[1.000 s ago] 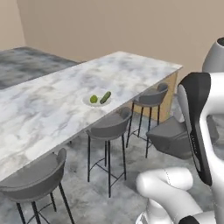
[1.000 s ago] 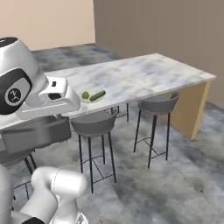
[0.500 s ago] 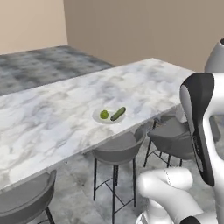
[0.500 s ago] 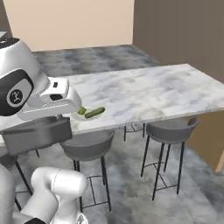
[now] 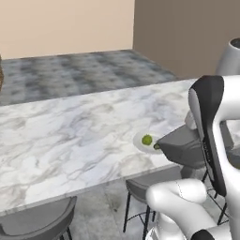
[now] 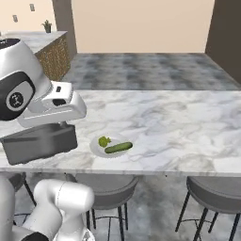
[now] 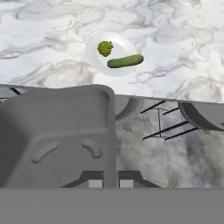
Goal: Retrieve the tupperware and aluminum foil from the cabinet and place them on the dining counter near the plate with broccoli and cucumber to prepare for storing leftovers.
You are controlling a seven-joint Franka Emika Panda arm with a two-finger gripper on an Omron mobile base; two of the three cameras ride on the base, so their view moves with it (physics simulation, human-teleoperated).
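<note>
Tupperware [image 7: 57, 135]: grey, box-shaped container with rounded corners, carried at the end of the arm. In the hand view it is seen directly ahead of the gripper [image 7: 107, 177], spreading from the fingertips toward 10 and 11 o'clock. The two dark fingertips [image 7: 92, 176] are set close together at its near edge, apparently closed on it; the actual contact is hidden by the container's body. In the right base view the same container [image 6: 40, 141] hangs under the white hand, at the near edge of the dining counter [image 6: 188, 127].

Plate [image 7: 94, 54]: white, round, resting on the marble dining counter close to its near edge. It is seen at 12 o'clock from the gripper in the hand view, beyond the tupperware and apart from it. In the right base view the plate [image 6: 96, 148] lies just at 3 o'clock of the held container.

Broccoli [image 7: 105, 47]: small green floret on the far part of the plate.

Cucumber [image 7: 125, 61]: dark green, laid lengthwise on the plate beside the broccoli.

Stools [image 6: 214, 195]: grey seats on thin dark legs, tucked under the counter's near edge.

Floor [image 6: 141, 66]: grey mottled, beyond the counter.
</note>
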